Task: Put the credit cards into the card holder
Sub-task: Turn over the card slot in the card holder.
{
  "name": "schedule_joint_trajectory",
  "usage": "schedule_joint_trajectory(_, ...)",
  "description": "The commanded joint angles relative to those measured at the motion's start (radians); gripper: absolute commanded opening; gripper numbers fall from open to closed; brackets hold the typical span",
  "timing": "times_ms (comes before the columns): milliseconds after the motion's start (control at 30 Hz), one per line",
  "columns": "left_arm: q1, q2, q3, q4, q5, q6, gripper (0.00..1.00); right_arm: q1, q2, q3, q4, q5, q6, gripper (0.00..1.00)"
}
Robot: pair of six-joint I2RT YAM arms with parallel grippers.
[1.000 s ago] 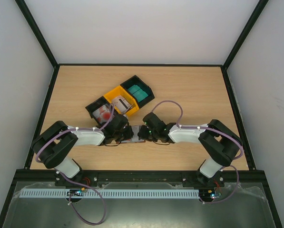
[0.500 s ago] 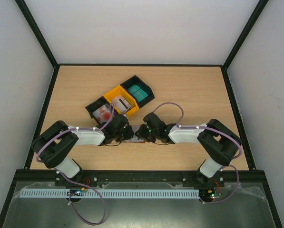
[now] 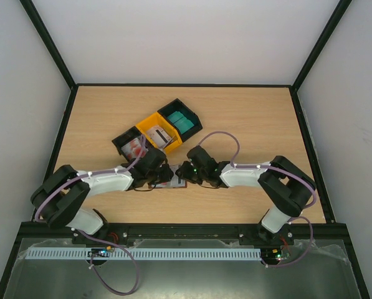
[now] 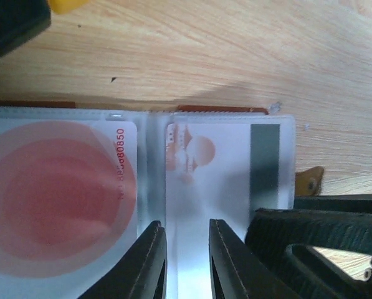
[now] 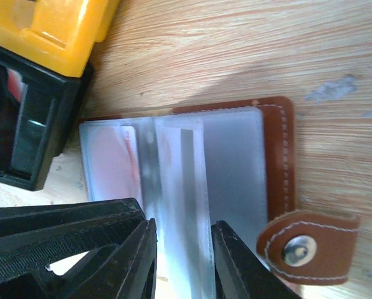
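The brown card holder (image 3: 175,181) lies open on the table between both arms; its brown rim (image 5: 276,162) frames clear sleeves. In the left wrist view a white card with a red disc (image 4: 48,199) sits in the left sleeve. A white card with red marks and a dark stripe (image 4: 223,168) sits in the right one. My left gripper (image 4: 187,255) stands over the fold, jaws a narrow gap apart, tips at the striped card's sleeve. My right gripper (image 5: 181,249) comes from the opposite side, jaws slightly apart astride a clear sleeve (image 5: 179,180).
Three joined bins stand just behind the holder: a black one with a red-and-white card (image 3: 133,147), a yellow one with grey cards (image 3: 160,134), and a black one with teal cards (image 3: 183,122). The holder's snap tab (image 5: 304,246) sticks out on the table.
The left arm's elbow has swung down and to the left. The right gripper has edged slightly left over the holder. The holder has shifted slightly left.
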Motion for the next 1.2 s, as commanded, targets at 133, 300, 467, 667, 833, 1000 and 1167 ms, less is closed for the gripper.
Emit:
schedule_joint_trajectory(133, 0.005, -0.072, 0.056, -0.13, -0.107, -0.002, 0.22, -0.001, 0.003, 0.034, 0.097, -0.093, -0.043, 0.25)
schedule_joint_trajectory(300, 0.022, -0.193, 0.072, -0.23, -0.281, -0.026, 0.26, 0.004, 0.004, 0.066, 0.087, -0.112, -0.086, 0.27)
schedule_joint_trajectory(467, 0.07, -0.337, 0.11, -0.32, -0.395, -0.004, 0.37, 0.035, 0.077, 0.176, 0.008, -0.175, -0.194, 0.37)
schedule_joint_trajectory(667, 0.159, -0.447, 0.126, -0.354, -0.336, 0.089, 0.53, 0.051, 0.147, 0.233, 0.023, -0.212, -0.232, 0.44)
schedule_joint_trajectory(833, 0.212, -0.474, 0.161, -0.386, -0.224, 0.216, 0.64, 0.041, 0.064, 0.238, -0.05, -0.069, -0.278, 0.44)
schedule_joint_trajectory(1000, 0.217, -0.44, 0.228, -0.397, -0.151, 0.371, 0.75, -0.02, -0.075, 0.149, -0.114, 0.112, -0.267, 0.45)
schedule_joint_trajectory(1167, 0.217, -0.342, 0.303, -0.402, -0.095, 0.489, 0.79, -0.102, -0.238, 0.037, -0.173, 0.259, -0.249, 0.48)
